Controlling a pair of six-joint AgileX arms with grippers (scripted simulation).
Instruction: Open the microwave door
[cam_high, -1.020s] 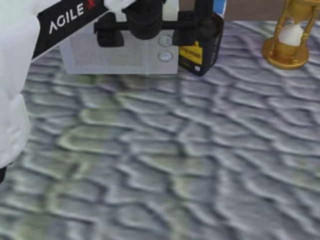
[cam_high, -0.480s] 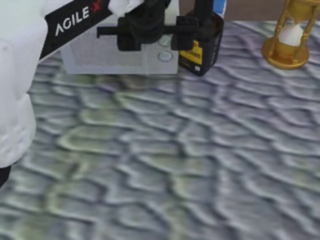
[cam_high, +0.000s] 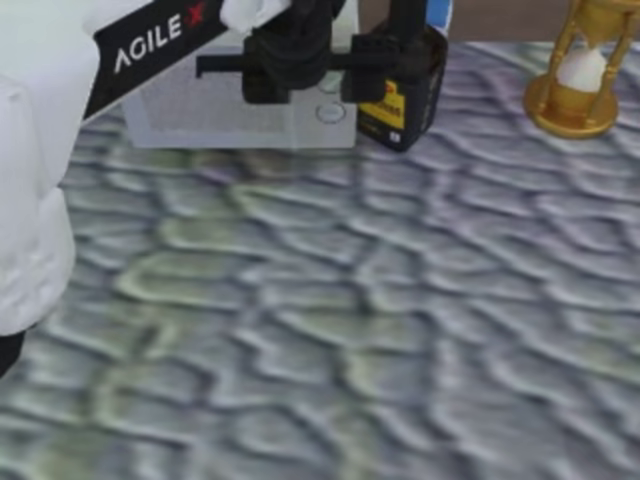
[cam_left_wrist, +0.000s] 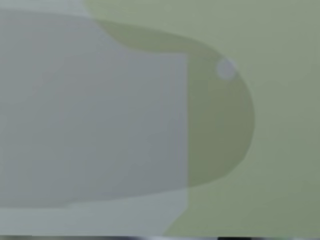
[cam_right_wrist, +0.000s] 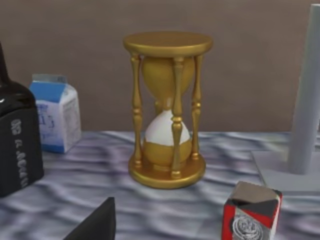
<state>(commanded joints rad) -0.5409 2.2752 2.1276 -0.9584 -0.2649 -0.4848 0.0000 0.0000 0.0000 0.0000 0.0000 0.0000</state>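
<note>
My left gripper (cam_high: 300, 65) has slid right along the microwave door (cam_high: 200, 105) toward its handle, spread, gripping nothing yet.

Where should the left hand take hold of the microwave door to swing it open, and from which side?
Grip the microwave door at its edge beside the knob strip, coming from the front. The panel is flat and shut flush, so only that free edge likely offers purchase; the left hand hovers there, open. The right arm is idle near the hourglass.
</note>
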